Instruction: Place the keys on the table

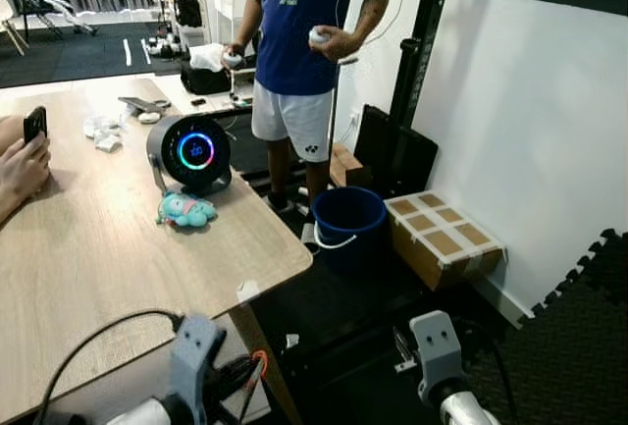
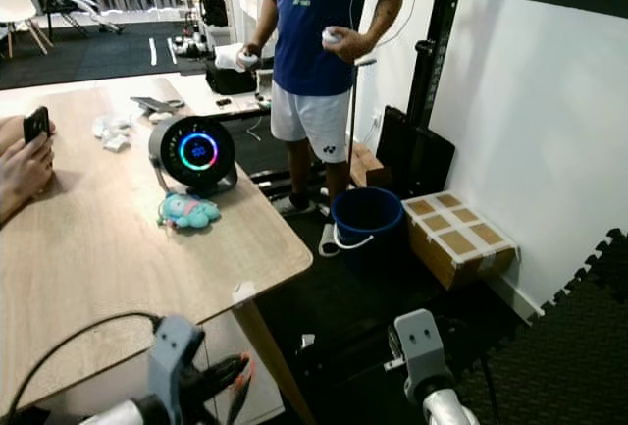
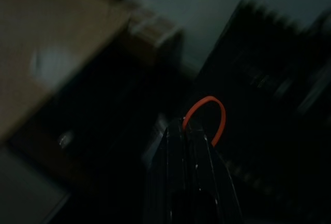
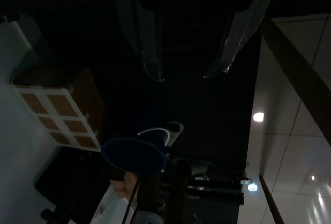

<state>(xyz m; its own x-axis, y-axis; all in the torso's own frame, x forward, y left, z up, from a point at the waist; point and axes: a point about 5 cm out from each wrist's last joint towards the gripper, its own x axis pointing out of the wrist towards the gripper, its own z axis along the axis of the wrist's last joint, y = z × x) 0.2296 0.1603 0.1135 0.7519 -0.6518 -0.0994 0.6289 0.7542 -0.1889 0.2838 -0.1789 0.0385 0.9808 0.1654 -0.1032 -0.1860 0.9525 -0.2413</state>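
Note:
My left gripper (image 1: 238,374) is low at the bottom of the eye views, just below the near corner of the wooden table (image 1: 98,248). It is shut on the keys, of which an orange ring (image 3: 208,119) sticks out past the fingertips in the dark, blurred left wrist view. The same orange ring (image 1: 258,362) shows beside the table leg. In the right wrist view my right gripper (image 4: 182,74) is open with nothing between its fingers, and it hangs low over the dark floor. The right arm's silver wrist (image 1: 437,346) is at the bottom right.
On the table stand a round black display (image 1: 191,152), a teal toy (image 1: 184,210) and small white items (image 1: 103,132). A person's hand with a phone (image 1: 29,145) rests at its left edge. Another person (image 1: 299,42) stands beyond. A blue bucket (image 1: 348,224) and a cardboard box (image 1: 442,239) sit by the wall.

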